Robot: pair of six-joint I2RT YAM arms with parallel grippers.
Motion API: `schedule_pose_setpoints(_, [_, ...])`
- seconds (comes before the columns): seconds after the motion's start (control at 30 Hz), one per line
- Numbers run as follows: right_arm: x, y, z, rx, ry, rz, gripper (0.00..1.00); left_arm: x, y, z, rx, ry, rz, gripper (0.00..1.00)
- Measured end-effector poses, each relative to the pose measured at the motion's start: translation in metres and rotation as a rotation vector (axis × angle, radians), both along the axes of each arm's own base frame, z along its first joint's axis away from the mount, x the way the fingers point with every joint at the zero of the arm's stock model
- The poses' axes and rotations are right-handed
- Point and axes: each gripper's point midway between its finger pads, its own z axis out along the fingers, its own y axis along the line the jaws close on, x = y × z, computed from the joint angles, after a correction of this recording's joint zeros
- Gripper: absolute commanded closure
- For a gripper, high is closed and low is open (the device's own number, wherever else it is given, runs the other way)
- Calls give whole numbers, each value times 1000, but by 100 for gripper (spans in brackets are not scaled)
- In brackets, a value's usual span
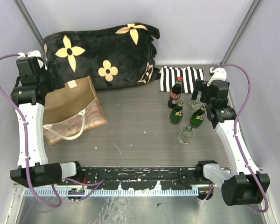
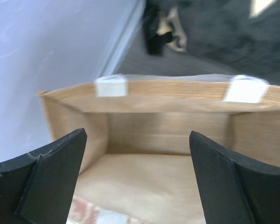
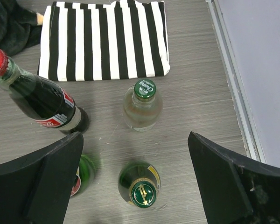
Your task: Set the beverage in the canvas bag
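Grey wood-grain table (image 1: 144, 130), boxed in by pale walls, carries a black flowered blanket (image 1: 102, 46) heaped at the back. In front of it, at the left, the bag (image 1: 67, 100) stands open, its mouth facing the left gripper (image 2: 137, 140), whose jaws are spread wide with nothing between them. The left wrist view looks into a bare tan interior. A striped cloth (image 3: 105, 39) lies folded flat at the right rear. Just in front of it stands a cluster of bottles (image 1: 177, 113), well apart from the bag and none yet lifted. The right gripper (image 3: 135, 135) hovers over them, jaws released and empty, with a cola bottle (image 3: 39, 100), a clear bottle (image 3: 141, 109) and a green bottle (image 3: 141, 184) below. All look like capped glass, so likely heavy for their size, rigid, smooth and breakable, and narrow enough to tip a neighbour. The neck under the cap, or squarely across the body, seems the safest hold. The clear bottle has the most room around it. The bag's soft sides may sag, which argues for lowering a bottle in, not dropping it.
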Motion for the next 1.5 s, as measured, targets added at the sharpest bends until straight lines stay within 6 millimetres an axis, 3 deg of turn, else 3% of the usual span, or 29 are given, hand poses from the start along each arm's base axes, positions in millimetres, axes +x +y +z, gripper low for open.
schedule_pose_setpoints(0.13, [-4,2,-7,-2,34,19,0,-28,37,-10,89,85,127,2])
schedule_pose_setpoints(0.23, [-7,3,-11,-8,54,32,0,-48,52,-15,127,131,187,2])
schedule_pose_setpoints(0.57, [2,9,-21,-14,114,70,0,-95,67,-43,201,242,267,0])
schedule_pose_setpoints(0.63, [5,10,-22,-13,121,78,0,-98,71,-53,204,269,277,7])
schedule_pose_setpoints(0.8, [9,11,-18,-14,121,89,0,-91,75,-83,207,322,266,46])
schedule_pose_setpoints(0.93, [11,11,-9,-21,103,92,0,-77,80,-95,211,329,247,98])
schedule_pose_setpoints(1.13, [13,11,8,-36,77,100,4,-44,64,-97,141,244,107,100])
schedule_pose_setpoints(1.5, [29,33,81,-6,-77,220,10,18,-3,-102,-93,149,-339,100])
